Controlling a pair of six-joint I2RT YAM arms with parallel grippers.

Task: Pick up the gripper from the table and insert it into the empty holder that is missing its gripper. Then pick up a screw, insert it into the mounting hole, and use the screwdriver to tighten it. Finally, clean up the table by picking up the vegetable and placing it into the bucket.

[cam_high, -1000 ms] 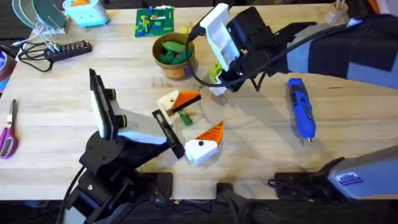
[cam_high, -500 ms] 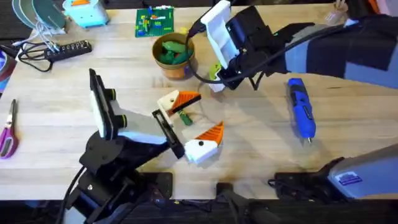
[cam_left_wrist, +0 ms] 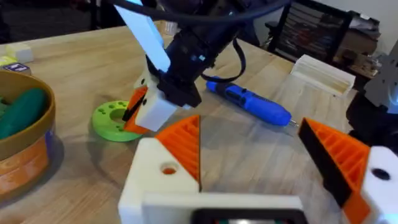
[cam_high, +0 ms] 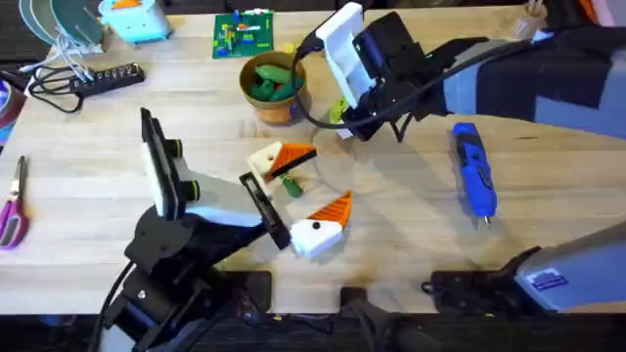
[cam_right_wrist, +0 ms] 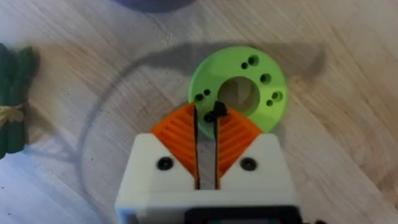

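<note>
My right gripper [cam_right_wrist: 206,118] hovers over a lime-green disc [cam_right_wrist: 239,93] and is slightly open, with a small black screw [cam_right_wrist: 214,114] at the tips of its orange pads. My left gripper [cam_high: 311,183] rests open on the table. The dark green vegetable [cam_high: 290,183] lies between its fingers, apart from both. One left finger has an orange gripper [cam_left_wrist: 186,146] seated in its white holder [cam_left_wrist: 152,186]. That holder's mounting hole [cam_left_wrist: 168,168] shows no screw head. To the right lies the blue screwdriver [cam_high: 474,171]. The orange-brown bucket [cam_high: 274,106] stands at the back.
Larger green toy vegetables [cam_high: 269,80] fill the bucket. Scissors [cam_high: 12,210] lie at the left edge, with a power strip [cam_high: 103,78] and cables behind them. A green brick plate [cam_high: 243,34] sits at the back. Bare wood lies between the screwdriver and my left gripper.
My right gripper has crept slightly toward the far side of the table, over the green disc. The left arm, vegetable and screwdriver have not moved.
</note>
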